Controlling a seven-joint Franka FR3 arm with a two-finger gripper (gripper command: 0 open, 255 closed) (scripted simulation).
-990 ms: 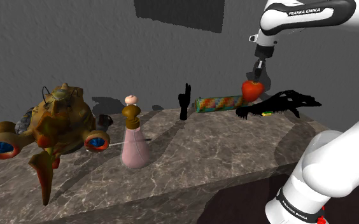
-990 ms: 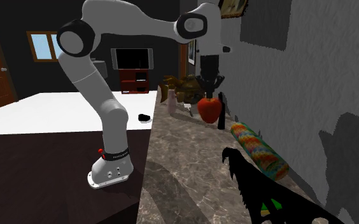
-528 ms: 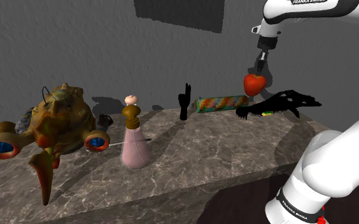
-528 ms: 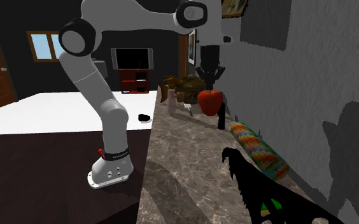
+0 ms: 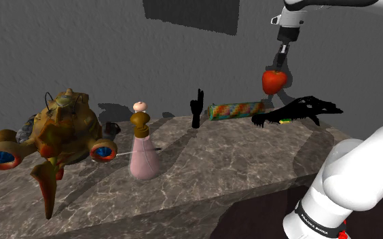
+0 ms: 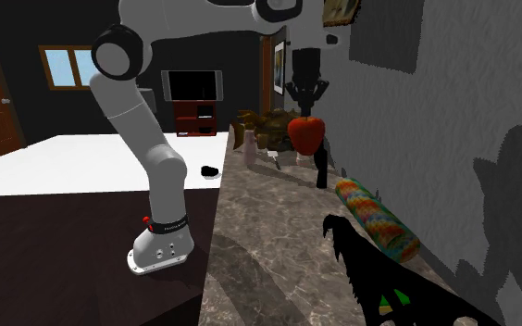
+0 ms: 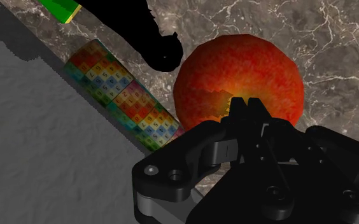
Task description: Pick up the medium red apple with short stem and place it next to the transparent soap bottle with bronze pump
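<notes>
Red apple (image 5: 274, 81) held in the air by the black gripper (image 5: 278, 70), whose fingers (image 7: 238, 109) are clamped on the upper part of the fruit. The apple's axis runs close to vertical: the broad, dimpled stem end faces up into the fingers and the narrower end points down toward the marbled counter (image 5: 204, 163). The stem itself is covered by the fingertips.

In the shoulder view the apple hangs clear of the counter near the grey wall (image 5: 81, 54). A patchwork cylinder (image 5: 235, 108) lies at its 8 o'clock and a black animal figure (image 5: 295, 112) at its 5 o'clock. The soap bottle (image 5: 143, 153) has a pale pink body and a bronze pump. It stands upright well apart, with the apple at its 2 o'clock and a black hand figure (image 5: 197, 108) between the two.

In the second exterior view the arm (image 6: 134, 120) rises from its base, bends at a dark elbow joint, and runs level along the top toward 3 o'clock. The wrist then turns straight down, so the gripper (image 6: 306, 109) points vertically at the counter with the apple (image 6: 306, 134) beneath it. The bottle (image 6: 250, 144) lies at the apple's 9 o'clock.

The wrist view shows the apple (image 7: 239, 79) over bare marble beside the cylinder (image 7: 124, 95).
</notes>
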